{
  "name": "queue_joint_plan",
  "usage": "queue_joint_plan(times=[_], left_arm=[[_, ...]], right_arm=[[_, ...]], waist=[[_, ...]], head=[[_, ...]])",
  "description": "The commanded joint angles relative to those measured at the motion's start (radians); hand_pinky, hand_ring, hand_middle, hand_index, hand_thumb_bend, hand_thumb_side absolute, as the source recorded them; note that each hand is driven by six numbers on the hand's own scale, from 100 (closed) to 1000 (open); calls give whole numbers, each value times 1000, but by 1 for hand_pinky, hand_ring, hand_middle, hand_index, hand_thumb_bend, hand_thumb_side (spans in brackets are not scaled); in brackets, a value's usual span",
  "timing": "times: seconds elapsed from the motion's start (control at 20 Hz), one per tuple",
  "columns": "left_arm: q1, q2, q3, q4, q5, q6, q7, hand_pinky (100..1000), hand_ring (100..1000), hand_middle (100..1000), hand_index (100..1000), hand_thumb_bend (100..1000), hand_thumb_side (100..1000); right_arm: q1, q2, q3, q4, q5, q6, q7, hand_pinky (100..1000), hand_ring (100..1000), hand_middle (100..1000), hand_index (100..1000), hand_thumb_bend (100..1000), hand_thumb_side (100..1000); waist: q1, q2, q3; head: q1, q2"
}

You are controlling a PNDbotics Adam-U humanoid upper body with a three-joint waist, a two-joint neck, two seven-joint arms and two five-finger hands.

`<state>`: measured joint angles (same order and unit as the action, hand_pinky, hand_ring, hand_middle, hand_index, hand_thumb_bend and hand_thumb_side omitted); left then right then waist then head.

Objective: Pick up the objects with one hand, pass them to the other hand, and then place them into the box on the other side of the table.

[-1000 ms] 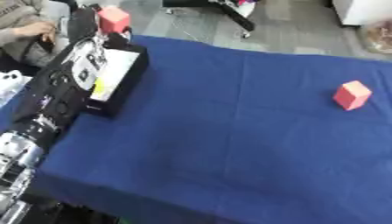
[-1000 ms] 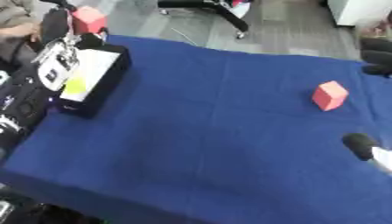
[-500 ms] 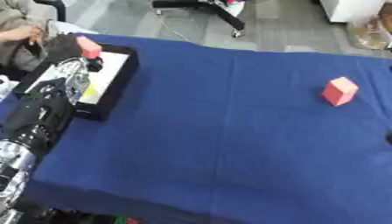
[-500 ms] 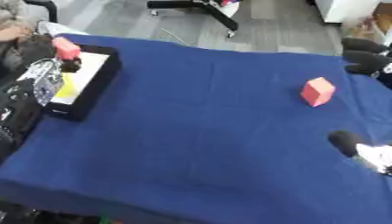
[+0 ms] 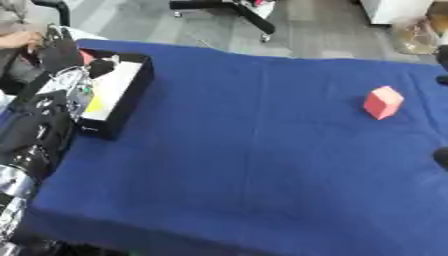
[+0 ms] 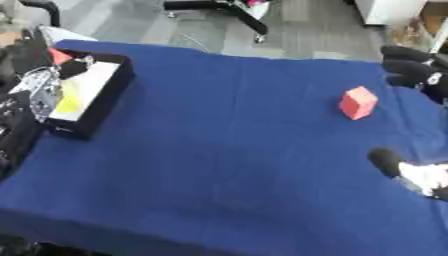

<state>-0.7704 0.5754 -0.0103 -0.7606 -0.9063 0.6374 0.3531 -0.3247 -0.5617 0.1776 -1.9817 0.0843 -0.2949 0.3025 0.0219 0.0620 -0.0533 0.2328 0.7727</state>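
Note:
A black box point(image 5: 129, 95) with a pale inside stands at the table's left edge. My left hand point(image 5: 63, 56) hovers over its far end, fingers opened round a red block point(image 5: 87, 55) that shows only in part. A yellow thing point(image 5: 94, 104) lies inside the box. A second red block point(image 6: 358, 102) sits alone on the blue cloth at the right. My right hand point(image 6: 413, 73) shows at the right edge, open, with its thumb point(image 6: 385, 161) lower down and the block about a hand's width to its left.
The blue cloth point(image 5: 245, 150) covers the whole table, with a wide bare stretch between box and block. An office chair's base point(image 5: 229, 7) stands on the floor beyond the far edge. A person's hand point(image 5: 19, 39) shows at the upper left.
My left hand has come down with the red block from above the box's far end to inside it. The view has also shifted.

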Motion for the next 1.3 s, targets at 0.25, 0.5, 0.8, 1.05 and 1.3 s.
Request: queue_joint_plan(times=[0.25, 0.5, 0.8, 1.05, 1.3], left_arm=[[49, 38, -13, -267, 227, -91, 49, 938, 787, 805, 937, 509, 864], [117, 6, -45, -538, 486, -225, 81, 963, 752, 757, 884, 334, 873], [211, -43, -78, -841, 771, -389, 116, 960, 719, 715, 845, 298, 853], [263, -113, -117, -1048, 899, -454, 71, 954, 698, 688, 818, 259, 866], [295, -198, -151, -1190, 970, -492, -26, 952, 692, 680, 808, 270, 860]], right_arm=[[-12, -119, -46, 11, 3, 49, -69, 891, 1000, 983, 934, 450, 486], [-39, -187, -54, 133, 3, 54, -105, 893, 1000, 996, 935, 449, 485], [-96, -231, -57, 335, -7, 46, -121, 893, 1000, 1000, 934, 451, 482], [-165, -236, -54, 525, -16, 45, -162, 892, 1000, 1000, 929, 454, 478], [-203, -217, -46, 706, 29, 31, -168, 893, 1000, 1000, 931, 455, 478]], waist=[[5, -14, 19], [5, -5, 44], [-1, 5, 72], [-8, 13, 105], [-16, 22, 138]], head=[[-123, -3], [-303, -3], [-476, -3], [-591, -3], [-670, -3]])
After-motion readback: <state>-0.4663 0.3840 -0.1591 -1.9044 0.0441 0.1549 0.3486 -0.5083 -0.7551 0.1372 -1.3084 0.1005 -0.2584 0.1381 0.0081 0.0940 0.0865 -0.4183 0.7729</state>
